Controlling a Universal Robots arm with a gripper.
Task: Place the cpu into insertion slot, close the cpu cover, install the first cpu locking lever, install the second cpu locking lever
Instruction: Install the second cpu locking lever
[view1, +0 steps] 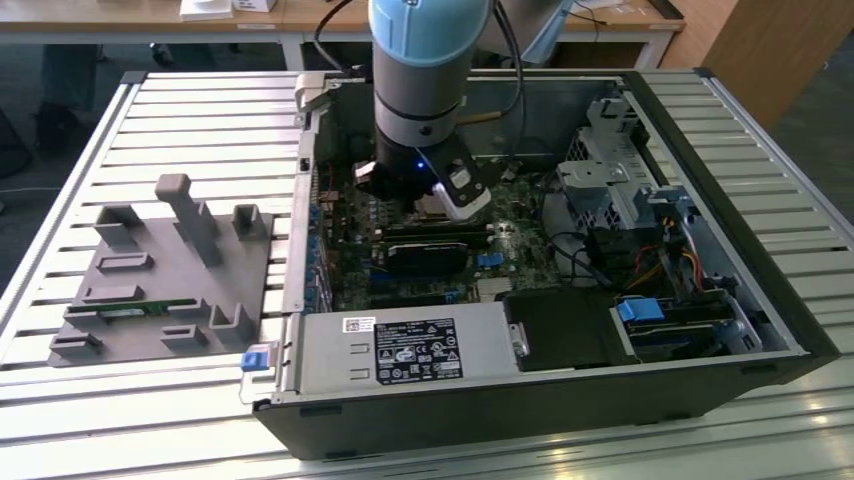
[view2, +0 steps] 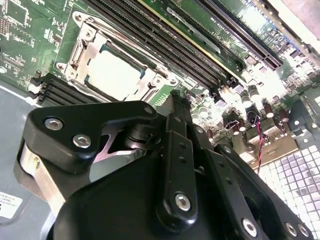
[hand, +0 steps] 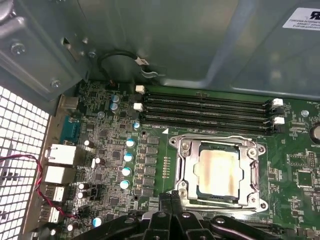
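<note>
The cpu (hand: 216, 172) has a silvery top and lies flat in the insertion slot (hand: 218, 197) on the green motherboard. The cpu cover (hand: 186, 167), a silver frame, lies down around it. Thin wire levers run along the frame's edges; whether they are latched I cannot tell. In the second wrist view the cpu (view2: 115, 75) sits framed by the cpu cover (view2: 80, 47). My gripper (hand: 171, 200) hangs just beside the socket's edge, its black fingertips pressed together with nothing between them. In the exterior view the arm's wrist (view1: 441, 185) reaches down into the open computer case.
Black memory slots (hand: 205, 107) run beside the socket. The case's metal wall (hand: 165, 40) stands behind them. A grey power supply (view1: 400, 350) and a drive cage (view1: 614, 170) crowd the case. A grey parts fixture (view1: 160, 270) sits on the slatted table at the exterior view's left.
</note>
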